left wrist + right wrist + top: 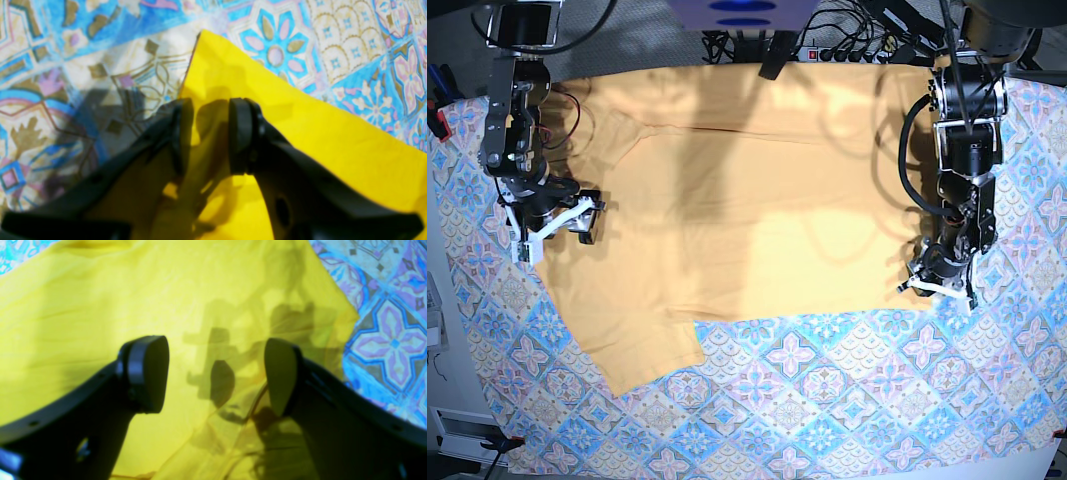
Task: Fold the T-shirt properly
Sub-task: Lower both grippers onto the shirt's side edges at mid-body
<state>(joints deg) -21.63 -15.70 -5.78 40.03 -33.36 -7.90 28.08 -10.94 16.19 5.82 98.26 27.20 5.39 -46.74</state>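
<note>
To start a fold, the left gripper (pixel 208 133) straddles, half-open, the plain orange-yellow cotton T-shirt's (pixel 757 210) corner; the right gripper (pixel 217 373) hovers wide open, empty

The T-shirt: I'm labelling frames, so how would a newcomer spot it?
On the blue-and-pink tile-patterned tablecloth, look at the far half. The plain pale orange-yellow T-shirt lies spread there between both arms, the only unpatterned fabric.
</note>
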